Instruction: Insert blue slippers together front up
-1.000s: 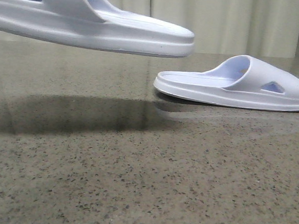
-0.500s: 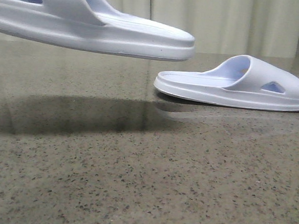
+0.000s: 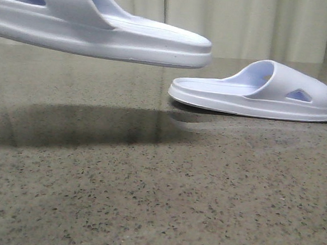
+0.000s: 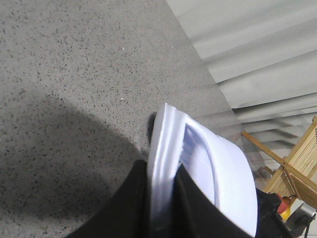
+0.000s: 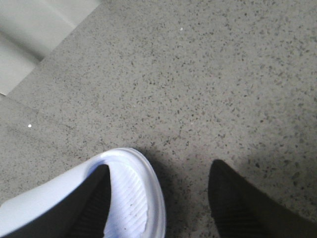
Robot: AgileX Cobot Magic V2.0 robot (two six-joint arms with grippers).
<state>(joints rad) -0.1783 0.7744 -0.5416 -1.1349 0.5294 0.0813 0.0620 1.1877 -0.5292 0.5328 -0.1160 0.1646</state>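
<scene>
Two blue slippers are in view. The raised slipper [image 3: 97, 25] hangs above the surface [image 3: 147, 200], clamped at its edge between the left fingers [image 4: 148, 208]; over the last second it has hardly moved, its tip drifting only slightly. The second slipper [image 3: 258, 90] lies flat on the surface, unmoved. The right fingers [image 5: 99, 198] stand wide, one inside this slipper's end and one outside, not yet closed. Judgement: transport has paused, and mating awaits the right-hand grasp.

A speckled grey-brown stone table [image 3: 146, 211] fronts pale pleated curtains [image 3: 260, 25]; a wooden rack [image 4: 297, 163] stands beyond.
</scene>
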